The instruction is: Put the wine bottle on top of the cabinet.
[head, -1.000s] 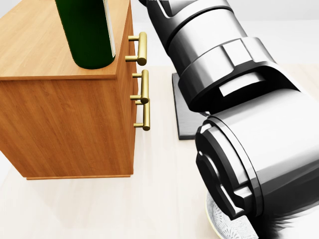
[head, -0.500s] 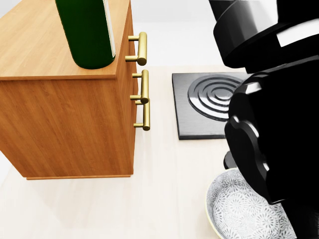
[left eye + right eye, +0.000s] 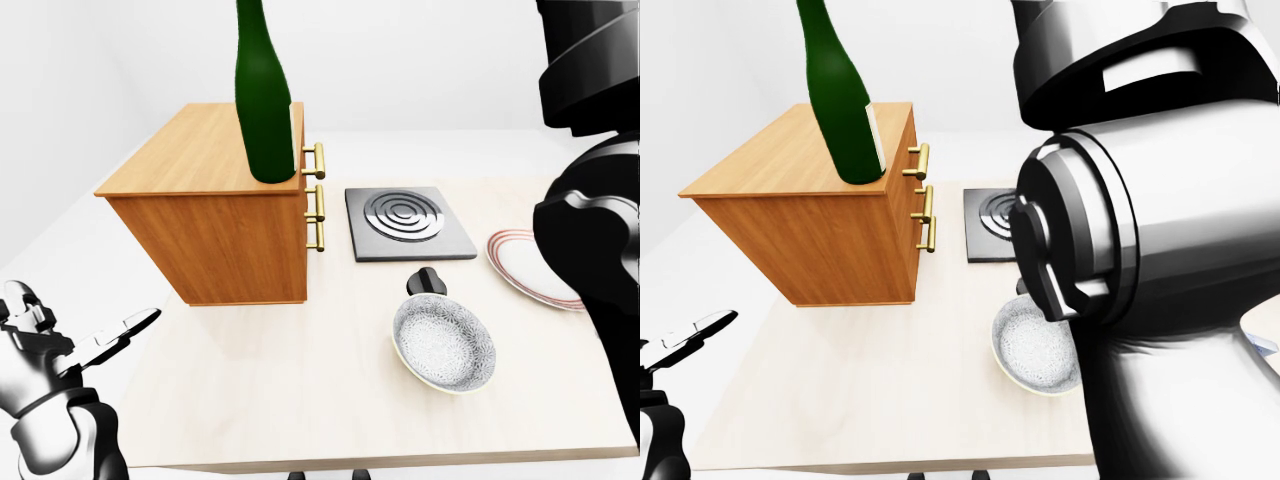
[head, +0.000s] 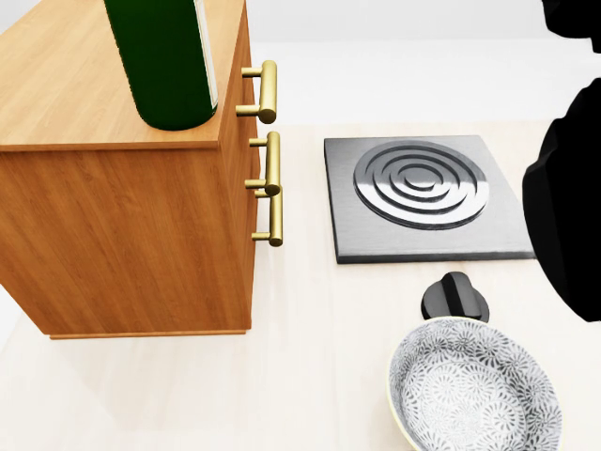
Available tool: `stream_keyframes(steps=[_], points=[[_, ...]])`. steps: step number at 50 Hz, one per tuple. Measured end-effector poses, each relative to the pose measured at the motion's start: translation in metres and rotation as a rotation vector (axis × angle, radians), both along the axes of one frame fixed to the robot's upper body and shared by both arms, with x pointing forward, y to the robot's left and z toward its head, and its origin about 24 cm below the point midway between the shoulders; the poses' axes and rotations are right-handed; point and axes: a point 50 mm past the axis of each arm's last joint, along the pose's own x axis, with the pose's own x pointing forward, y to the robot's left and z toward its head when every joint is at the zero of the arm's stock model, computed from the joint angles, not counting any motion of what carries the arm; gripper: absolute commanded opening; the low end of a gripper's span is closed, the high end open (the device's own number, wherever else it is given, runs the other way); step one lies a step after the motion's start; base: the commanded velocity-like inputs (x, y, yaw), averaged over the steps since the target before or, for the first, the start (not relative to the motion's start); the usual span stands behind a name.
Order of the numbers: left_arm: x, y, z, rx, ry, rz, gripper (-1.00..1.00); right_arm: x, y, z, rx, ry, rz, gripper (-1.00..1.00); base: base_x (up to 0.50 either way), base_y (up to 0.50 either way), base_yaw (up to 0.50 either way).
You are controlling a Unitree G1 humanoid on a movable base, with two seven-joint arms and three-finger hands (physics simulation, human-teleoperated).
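Observation:
The dark green wine bottle (image 3: 263,110) stands upright on top of the wooden cabinet (image 3: 215,235), near its right edge above the brass drawer handles (image 3: 316,205). No hand touches it. My left hand (image 3: 90,335) is open and empty at the bottom left of the left-eye view, well below and left of the cabinet. Only my right arm (image 3: 590,230) shows, along the right edge of the left-eye view and filling the right-eye view (image 3: 1140,240); its hand is out of view.
A grey hob plate (image 4: 423,197) lies right of the cabinet. Below it are a black knob (image 4: 454,297) and a patterned bowl (image 4: 474,390). A red-rimmed plate (image 3: 530,268) lies farther right. The table's near edge (image 3: 400,462) runs along the bottom.
My right arm has swung to the right edge of the head view, uncovering the hob plate, the knob and the bowl. The bottle and cabinet have not moved.

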Motion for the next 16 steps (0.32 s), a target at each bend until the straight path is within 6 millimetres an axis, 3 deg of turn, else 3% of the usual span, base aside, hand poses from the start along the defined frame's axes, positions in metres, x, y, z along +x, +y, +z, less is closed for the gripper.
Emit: stream_keyframes(steps=[16], points=[[0.001,-0.001,-0.001,-0.002,0.006,-0.003,1.00,-0.003,-0.026,0.009,0.073,-0.020,-0.054,1.00,0.00,0.00,0.00]])
